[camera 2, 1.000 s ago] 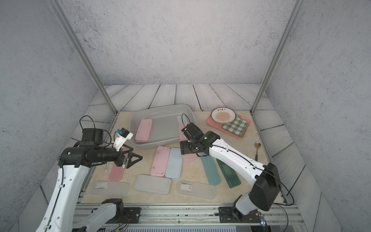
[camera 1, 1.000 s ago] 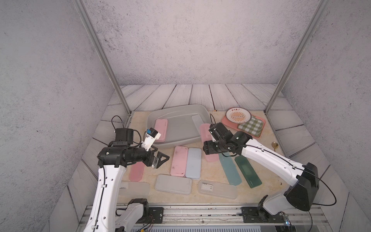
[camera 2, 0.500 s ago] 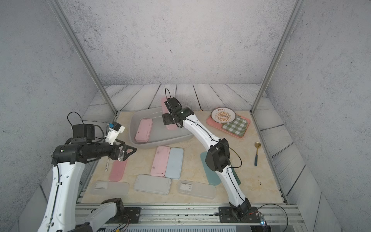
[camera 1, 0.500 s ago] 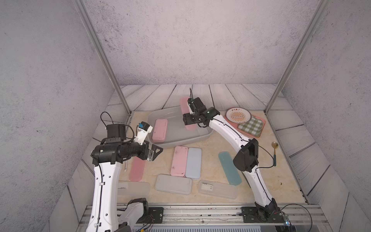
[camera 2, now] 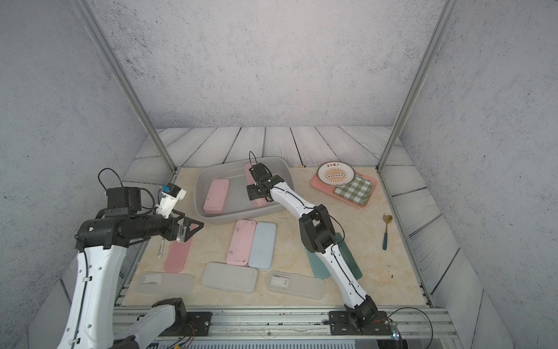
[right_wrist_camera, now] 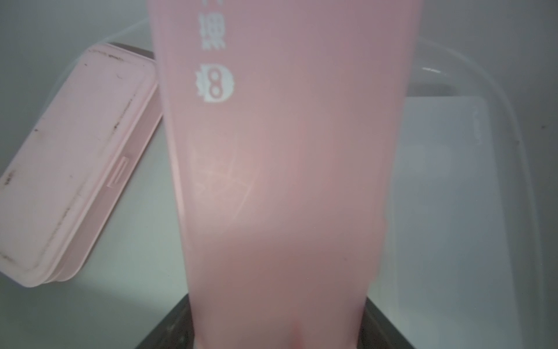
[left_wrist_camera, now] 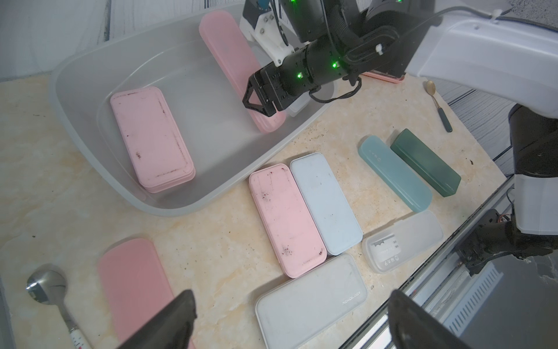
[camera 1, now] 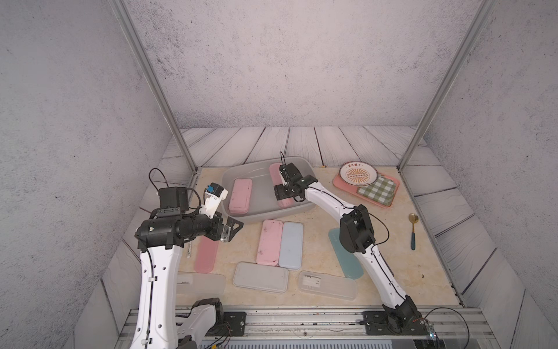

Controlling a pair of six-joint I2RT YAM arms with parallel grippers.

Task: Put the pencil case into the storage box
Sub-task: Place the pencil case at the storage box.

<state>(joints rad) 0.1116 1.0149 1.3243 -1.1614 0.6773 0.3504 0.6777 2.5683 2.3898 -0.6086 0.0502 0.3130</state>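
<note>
Right gripper (camera 1: pixel 281 196) is clamped across the width of a slim pink pencil case (left_wrist_camera: pixel 232 57), near its front end. In the right wrist view the case is seen filling the gap between both fingers (right_wrist_camera: pixel 170 329). The case is held lengthwise inside the storage box (camera 1: pixel 261 187), along its right side, with the far end up by the rear wall. Whether the gripped end is touching the box floor cannot be told, as that spot is hidden by the gripper. A wider pink case (camera 1: pixel 240 196) is laid flat in the box's left half, apart from the held one.

Left gripper (camera 1: pixel 231 232) is spread fully wide, with nothing held or touched. It is positioned over the table by the box's front left corner, above another slim pink case (camera 1: pixel 206 253).
</note>
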